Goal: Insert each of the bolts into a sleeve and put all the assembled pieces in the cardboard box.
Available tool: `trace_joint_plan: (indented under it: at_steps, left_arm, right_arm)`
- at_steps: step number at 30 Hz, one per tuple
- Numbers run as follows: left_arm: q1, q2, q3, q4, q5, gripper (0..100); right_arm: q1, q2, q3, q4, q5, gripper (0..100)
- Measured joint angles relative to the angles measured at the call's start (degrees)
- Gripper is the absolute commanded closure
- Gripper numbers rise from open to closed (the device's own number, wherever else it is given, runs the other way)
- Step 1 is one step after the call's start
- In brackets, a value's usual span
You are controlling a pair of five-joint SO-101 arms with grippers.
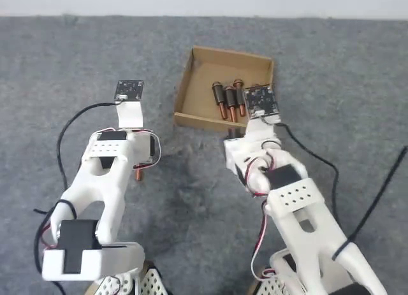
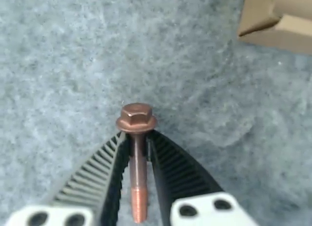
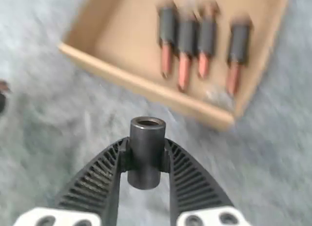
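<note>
Left gripper pinches bolt, thread end toward wrist. Right gripper pinches sleeve, hole facing out. Two well apart.

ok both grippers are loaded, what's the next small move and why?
The left gripper is shut on the bolt, the right gripper on the sleeve, bore open. So probably bring them together and align the bolt's threaded tip with that bore. Four assembled pieces lie in the cardboard box.
</note>
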Motion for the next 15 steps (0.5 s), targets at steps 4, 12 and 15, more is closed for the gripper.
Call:
trace_joint_plan:
  at_steps: [4,12,15]
  left_arm:
    - [0.09,0.0,0.0,0.0,0.0,99]
    - [0.09,0.0,0.0,0.0,0.0,99]
    - [0.09,0.0,0.0,0.0,0.0,99]
  right_arm:
    - [-2.64,0.0,5.27,-13.45,0.0,99.1]
    - [-3.16,0.0,10.81,-36.4,0.62,99.1]
    - [-3.25,0.26,10.99,-42.11,2.73,99.1]
